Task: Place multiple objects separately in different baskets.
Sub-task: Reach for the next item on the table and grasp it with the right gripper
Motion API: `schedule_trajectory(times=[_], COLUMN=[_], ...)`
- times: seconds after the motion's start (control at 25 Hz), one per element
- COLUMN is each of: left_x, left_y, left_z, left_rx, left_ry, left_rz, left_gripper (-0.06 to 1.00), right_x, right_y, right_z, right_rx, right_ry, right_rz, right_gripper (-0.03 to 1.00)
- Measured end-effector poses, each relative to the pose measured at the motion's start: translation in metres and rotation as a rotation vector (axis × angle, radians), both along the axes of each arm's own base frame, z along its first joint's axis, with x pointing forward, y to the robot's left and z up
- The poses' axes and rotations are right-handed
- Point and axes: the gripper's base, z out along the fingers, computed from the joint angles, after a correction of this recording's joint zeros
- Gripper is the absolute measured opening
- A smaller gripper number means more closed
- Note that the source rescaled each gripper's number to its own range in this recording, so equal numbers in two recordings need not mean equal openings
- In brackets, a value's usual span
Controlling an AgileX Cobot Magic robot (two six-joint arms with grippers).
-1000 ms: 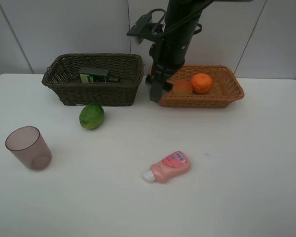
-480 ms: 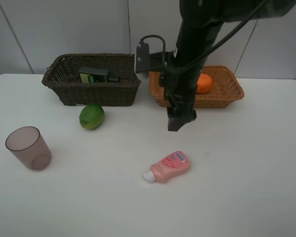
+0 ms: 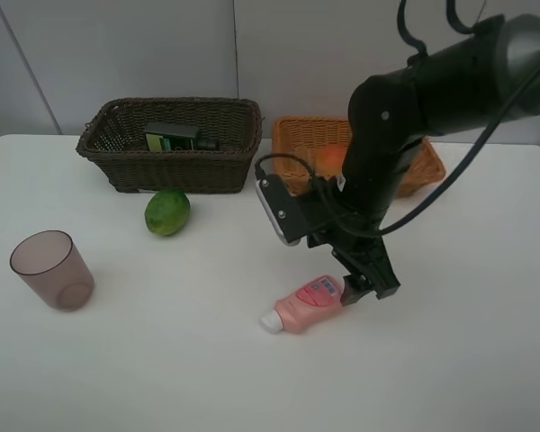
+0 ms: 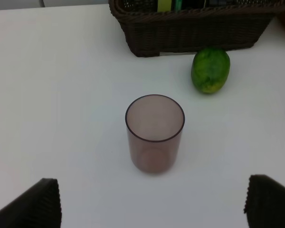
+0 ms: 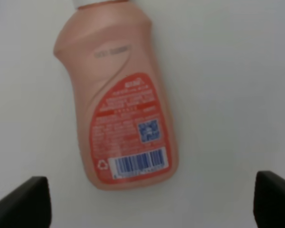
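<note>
The pink white-capped bottle [image 3: 310, 306] lies on its side on the white table. My right gripper [image 3: 365, 288] is low over its base end, open. In the right wrist view the bottle [image 5: 121, 109] lies just ahead of the gap between the two fingertips [image 5: 23, 202], and nothing is held. The purple-brown cup [image 4: 155, 133] stands upright ahead of my open left gripper [image 4: 154, 209], with the green fruit [image 4: 210, 70] beyond it. The black pump bottle [image 3: 175, 138] lies in the dark basket [image 3: 216, 166]. A peach [image 3: 331, 160] shows in the light basket [image 3: 427, 166]; the orange is hidden behind the arm.
The right arm [image 3: 405, 99] crosses over the light basket and hides much of it. Both baskets stand side by side along the table's back edge, against the wall. The cup [image 3: 52, 270] and green fruit [image 3: 167, 211] stand on the left half of the table.
The right arm has swung from the light basket forward and down to the pink bottle, its gripper still open. Nothing else has moved.
</note>
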Motion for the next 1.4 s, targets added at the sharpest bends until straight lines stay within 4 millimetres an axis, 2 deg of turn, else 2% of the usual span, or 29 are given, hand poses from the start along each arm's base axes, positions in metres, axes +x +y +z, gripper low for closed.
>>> schedule_trajectory(times=[0.28, 0.76, 1.4], left_x=[0.0, 0.0, 0.0], left_y=[0.0, 0.0, 0.0], left_z=[0.0, 0.0, 0.0], left_rx=[0.0, 0.0, 0.0], left_ry=[0.0, 0.0, 0.0], left_rz=[0.0, 0.0, 0.0], left_gripper=[1.0, 1.0, 1.0], right_x=[-0.007, -0.005, -0.003], right_y=[-0.005, 0.002, 0.001], right_z=[-0.016, -0.032, -0.054], right_rx=[0.012, 0.021, -0.015], right_ry=[-0.03, -0.038, -0.01], right_rz=[0.107, 0.123, 0.139], right_gripper=[0.8, 0.8, 0.79])
